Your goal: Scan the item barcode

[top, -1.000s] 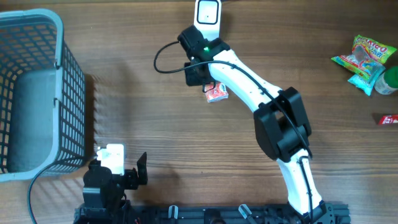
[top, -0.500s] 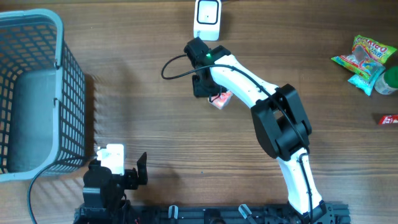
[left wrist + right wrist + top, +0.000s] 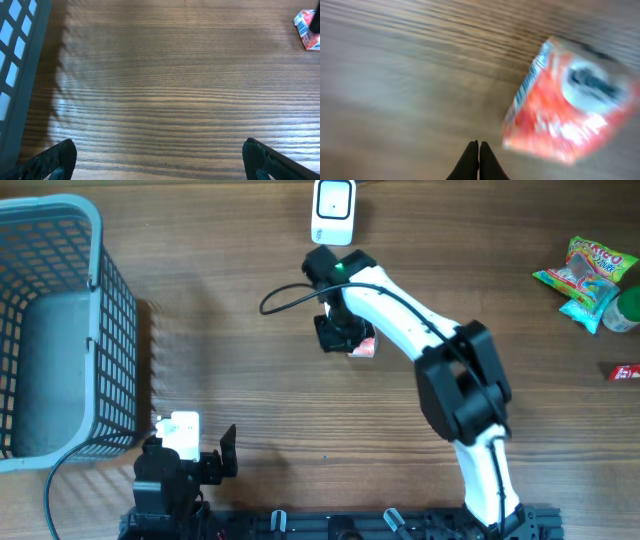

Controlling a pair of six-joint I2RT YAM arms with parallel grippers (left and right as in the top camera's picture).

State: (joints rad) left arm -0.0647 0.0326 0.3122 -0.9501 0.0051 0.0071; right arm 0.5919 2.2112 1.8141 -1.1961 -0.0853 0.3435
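Your right gripper (image 3: 479, 147) is fully closed, its two fingertips pressed together with nothing between them; it has hold of nothing. The item to be scanned, a small red packet (image 3: 568, 116), lies flat on the table (image 3: 230, 360) just to the right of those fingertips in the right wrist view. That view is blurred, so you cannot read the print. A striped band runs along the packet's left edge, but whether it is the barcode cannot be told. From overhead, the right arm reaches across the middle of the table and the packet shows partly beneath the gripper head, on its right side. The white scanner (image 3: 333, 200) stands at the far edge of the table, beyond the gripper and apart from the packet. Your left gripper (image 3: 160, 152) is spread to its widest, one finger at each lower corner of the left wrist view, with only bare wood between them. It sits at the near edge of the table, close to the grey mesh basket (image 3: 110, 310) and well apart from the packet. Several bright snack bags (image 3: 588, 275) lie at the right side of the table, with a small red item (image 3: 622, 372) near them.
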